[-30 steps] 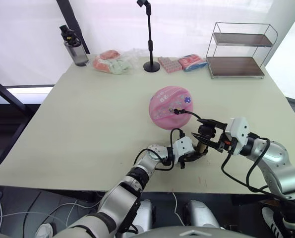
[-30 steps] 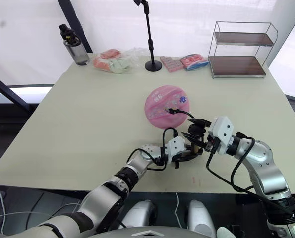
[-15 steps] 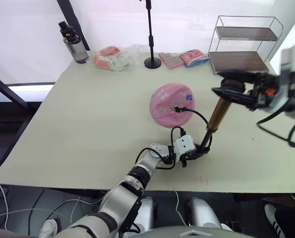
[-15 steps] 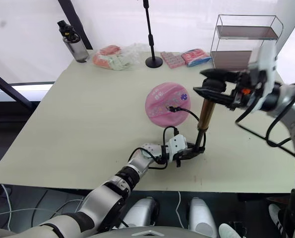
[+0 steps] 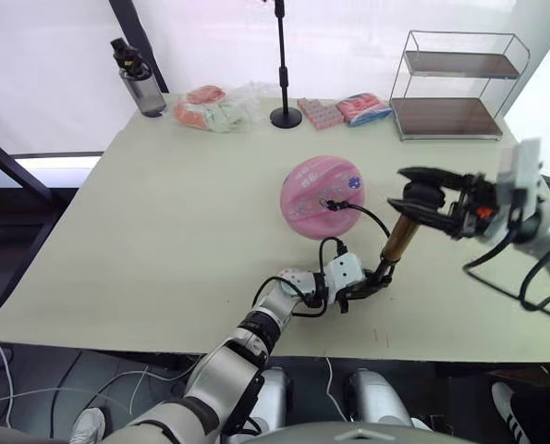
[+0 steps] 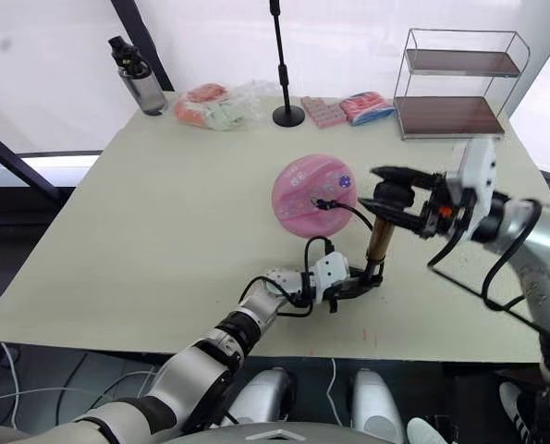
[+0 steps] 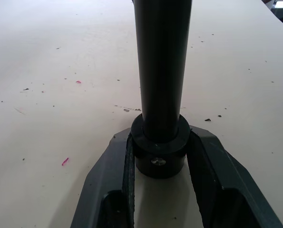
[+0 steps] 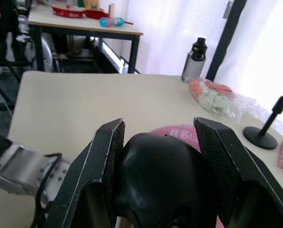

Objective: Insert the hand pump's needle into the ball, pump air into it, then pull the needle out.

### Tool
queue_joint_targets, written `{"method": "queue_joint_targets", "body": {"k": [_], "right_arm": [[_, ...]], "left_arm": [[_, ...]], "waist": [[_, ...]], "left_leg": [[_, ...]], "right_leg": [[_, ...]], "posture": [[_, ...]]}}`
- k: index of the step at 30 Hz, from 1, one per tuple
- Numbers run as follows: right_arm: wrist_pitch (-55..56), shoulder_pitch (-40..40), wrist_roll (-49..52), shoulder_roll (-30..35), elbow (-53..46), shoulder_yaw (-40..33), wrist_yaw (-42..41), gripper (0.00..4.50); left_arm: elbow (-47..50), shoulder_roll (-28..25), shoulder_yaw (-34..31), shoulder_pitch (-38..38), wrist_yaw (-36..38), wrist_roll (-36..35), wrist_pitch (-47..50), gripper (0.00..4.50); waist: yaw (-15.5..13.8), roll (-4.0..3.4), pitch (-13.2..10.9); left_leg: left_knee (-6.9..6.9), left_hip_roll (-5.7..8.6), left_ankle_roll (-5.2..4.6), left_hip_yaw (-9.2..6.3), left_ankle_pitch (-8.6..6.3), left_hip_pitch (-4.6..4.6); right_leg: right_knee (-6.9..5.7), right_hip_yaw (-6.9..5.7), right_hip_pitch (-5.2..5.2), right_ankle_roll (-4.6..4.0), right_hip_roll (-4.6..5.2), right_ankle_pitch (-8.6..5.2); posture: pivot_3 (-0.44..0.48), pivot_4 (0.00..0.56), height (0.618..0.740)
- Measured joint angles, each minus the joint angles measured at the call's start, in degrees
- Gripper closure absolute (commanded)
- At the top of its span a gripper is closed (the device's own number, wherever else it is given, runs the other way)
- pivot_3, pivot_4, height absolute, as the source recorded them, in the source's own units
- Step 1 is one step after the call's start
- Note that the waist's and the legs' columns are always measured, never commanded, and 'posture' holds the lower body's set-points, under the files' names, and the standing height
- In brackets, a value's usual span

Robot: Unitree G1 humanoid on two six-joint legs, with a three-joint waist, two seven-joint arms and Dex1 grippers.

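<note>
Pump parts are held by both grippers near the front edge of the table [image 5: 145,240]. The hand pump [image 5: 400,237] is stood almost upright, leaning a little. Its black bottom end is pinched by the left gripper [image 7: 159,156], with one finger pressed on each side. Its black handle at the top is held between the two fingers of the right gripper [image 8: 161,156], and the gold barrel is seen between the two grippers.

A thin black hose [image 5: 372,217] is looped from the bottom of the pump up to the ball [image 5: 322,197]. The needle [image 5: 326,204] at the hose tip is stuck into the near side of the pink ball, which is sat on the table just behind the pump.

Farther back, a water bottle [image 5: 135,81], some wrapped snack packs [image 5: 215,107], a black stand pole [image 5: 282,65] and a wire shelf [image 5: 452,85] are lined up along the far edge.
</note>
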State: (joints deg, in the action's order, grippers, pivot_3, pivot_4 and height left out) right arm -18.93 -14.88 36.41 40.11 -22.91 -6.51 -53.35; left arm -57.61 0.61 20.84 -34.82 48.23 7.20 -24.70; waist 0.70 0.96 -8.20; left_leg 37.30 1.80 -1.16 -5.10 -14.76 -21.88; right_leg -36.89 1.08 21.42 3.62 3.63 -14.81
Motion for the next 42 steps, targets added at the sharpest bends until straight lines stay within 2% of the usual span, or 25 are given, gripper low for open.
{"method": "queue_joint_targets", "body": {"k": [3, 7, 11, 16, 22, 27, 31, 42], "right_arm": [[5.2, 3.4, -3.9, -3.1, 2.3, 2.2, 0.1, 2.63], [11.8, 6.6, -9.2, -6.7, 6.7, 5.3, 0.2, 2.63], [17.4, 7.9, -13.8, -9.5, 11.8, 7.8, 1.0, 2.63], [20.6, 7.9, -15.4, -10.7, 13.1, 8.3, 1.4, 2.63], [16.4, 5.9, -13.1, -6.9, 10.8, 7.1, 0.3, 2.63], [9.0, 1.5, -6.9, -2.1, 4.7, 3.9, -0.5, 2.63], [3.2, -1.9, -1.0, 1.0, -0.3, -0.3, 0.3, 2.63], [-1.3, -5.4, 5.2, 6.3, -3.3, -5.8, 0.1, 2.63]], "left_arm": [[-0.3, -0.1, 0.0, 0.0, -0.3, 0.0, 0.0, 3.41], [-0.4, 0.0, 0.0, 0.0, -0.2, 0.1, 0.0, 3.41], [-0.7, 0.0, 0.0, 0.0, -0.2, 0.2, 0.0, 3.41], [-1.1, 0.0, 0.0, -0.1, -0.5, 0.3, 0.0, 3.41], [-1.2, 0.2, 0.0, -0.5, -0.3, 0.3, 0.0, 3.41], [-1.2, 0.3, -0.1, -0.8, 0.5, 0.3, -0.4, 3.41], [-1.2, 0.4, -0.1, -0.8, 0.6, 0.3, -0.5, 3.41], [-1.2, 0.3, -0.3, -0.8, 1.5, -0.3, -0.2, 3.41]], "waist": [[0.1, 0.08, 0.1], [0.0, 0.17, 0.3], [0.0, 0.31, 0.4], [0.0, 0.29, 0.6], [0.0, 0.13, 0.4], [-0.2, -0.15, 0.2], [-0.3, -0.07, 0.1], [-0.3, -0.1, -0.1]], "left_leg": [[0.0, -0.06, 0.01, -0.02, 0.01, 0.13], [0.0, -0.06, 0.01, -0.02, 0.01, 0.13], [-0.01, -0.05, 0.01, -0.01, 0.0, 0.15], [-0.01, -0.06, 0.01, -0.03, 0.0, 0.19], [0.02, -0.03, 0.01, -0.01, 0.0, 0.08], [0.01, -0.01, 0.01, -0.03, 0.0, -0.11], [0.0, -0.01, 0.01, -0.03, 0.0, -0.13], [-0.01, -0.01, 0.01, -0.02, 0.0, -0.19]], "right_leg": [[0.0, 0.01, -0.08, 0.17, -0.09, -0.1], [0.0, 0.02, -0.08, -0.03, -0.11, 0.02], [0.0, 0.02, -0.08, -0.04, -0.11, 0.02], [0.0, 0.02, -0.1, -0.03, -0.13, 0.01], [0.0, 0.03, -0.07, -0.04, -0.08, 0.02], [0.0, 0.03, 0.09, -0.04, -0.05, 0.02], [0.01, 0.03, 0.09, -0.04, -0.03, 0.02], [0.02, 0.03, 0.16, -0.04, 0.0, 0.02]], "posture": [[0.0, 0.15, 0.74], [0.0, 0.15, 0.74], [0.0, 0.15, 0.74], [0.0, 0.15, 0.74], [0.0, 0.15, 0.74], [0.0, 0.15, 0.74], [0.0, 0.15, 0.74], [0.0, 0.15, 0.74]]}}
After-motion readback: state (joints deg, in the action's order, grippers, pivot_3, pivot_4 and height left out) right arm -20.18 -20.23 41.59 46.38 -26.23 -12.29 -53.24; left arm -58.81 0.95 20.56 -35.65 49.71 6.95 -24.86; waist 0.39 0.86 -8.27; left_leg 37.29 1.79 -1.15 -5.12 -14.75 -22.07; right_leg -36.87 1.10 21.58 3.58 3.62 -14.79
